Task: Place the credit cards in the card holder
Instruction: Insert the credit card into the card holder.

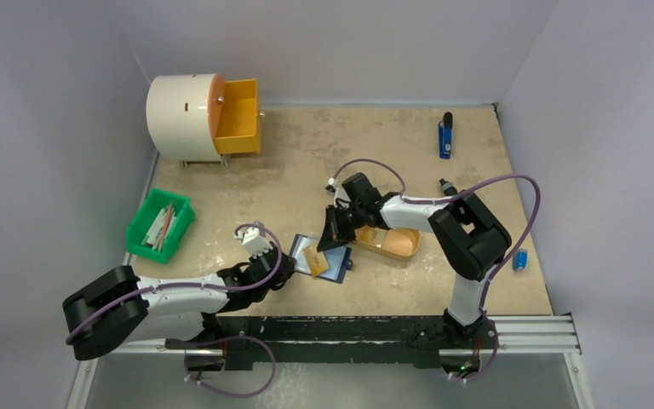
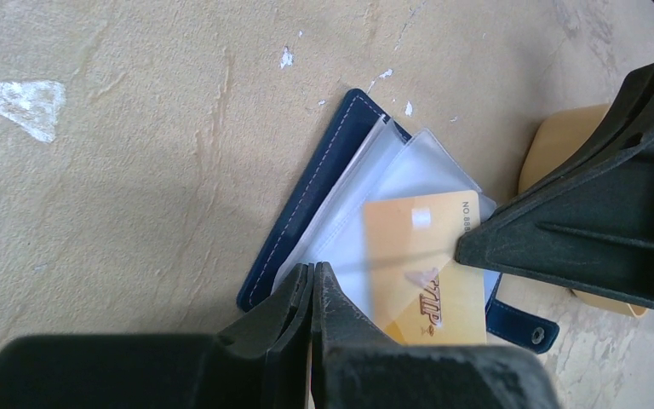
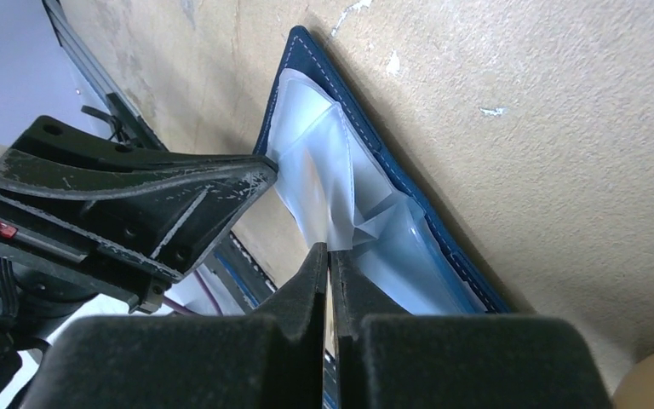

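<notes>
Three pale grey-lilac walls box in a tan, mottled tabletop [image 1: 306,162], which shows white flecks and scuffs in the wrist views. At the far left corner stands a white drum [image 1: 180,117] with an orange drawer [image 1: 238,128] hanging open. A green bin [image 1: 160,226] of long sticks sits near the left edge. A blue pen-like object [image 1: 445,136] lies at the far right, and a small blue item [image 1: 520,261] lies beside the right arm. An orange oval tray [image 1: 389,243] rests near the middle.

Just beside the tray, on its left in the overhead view, the card holder [image 2: 306,200] lies open on the table. Its navy cover is down, its clear sleeves are fanned upward, and its snap tab [image 2: 519,324] sticks out toward the tray. One credit card [image 2: 426,264], yellow-orange with "VIP" printed on it, lies on the sleeves; I cannot tell whether any of it is tucked under one.

The left gripper [image 2: 312,277] meets the holder from the near-left side, its fingers pressed together on the near edge of the sleeves. The right gripper [image 3: 330,256] reaches in from the tray side. Its fingers are also together, with only a thin pale sliver showing between them. Their tips sit at the card's edge, against a crumpled sleeve. The two grippers are close together, with the holder between them.
</notes>
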Robot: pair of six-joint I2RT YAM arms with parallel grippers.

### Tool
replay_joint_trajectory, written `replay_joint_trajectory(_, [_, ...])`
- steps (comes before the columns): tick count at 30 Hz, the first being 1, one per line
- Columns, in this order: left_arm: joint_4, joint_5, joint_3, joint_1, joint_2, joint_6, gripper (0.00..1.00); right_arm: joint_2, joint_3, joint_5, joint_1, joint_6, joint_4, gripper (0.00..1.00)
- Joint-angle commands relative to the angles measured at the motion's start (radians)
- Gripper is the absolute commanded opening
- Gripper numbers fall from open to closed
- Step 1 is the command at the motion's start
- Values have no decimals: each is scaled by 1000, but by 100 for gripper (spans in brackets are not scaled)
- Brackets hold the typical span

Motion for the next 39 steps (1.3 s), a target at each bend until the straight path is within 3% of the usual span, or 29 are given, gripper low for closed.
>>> replay_joint_trajectory(1, [-111, -24, -12, 8, 30, 4, 0, -17, 19, -25, -14, -50, -44, 8])
replay_joint_trajectory(7, [-115, -24, -8, 7, 37, 1, 0, -3, 3, -38, -13, -52, -49, 24])
replay_joint_trajectory(21, [-120, -30, -5, 8, 38, -8, 0, 33, -21, -55, -6, -96, -111, 33])
replay_joint_trajectory(23, [-118, -30, -3, 8, 40, -10, 0, 41, -24, -49, -2, -96, -116, 31])
replay_joint_trajectory(27, [-117, -29, 1, 8, 46, -9, 0, 47, -37, -36, -1, -64, -83, 15])
replay_joint_trajectory(33, [-128, -32, 2, 8, 38, -9, 0, 33, -60, -36, 3, -15, -33, 1])
replay_joint_trajectory(39, [-181, -48, -2, 7, -5, -22, 0, -51, -112, -37, -7, 31, -11, 0])
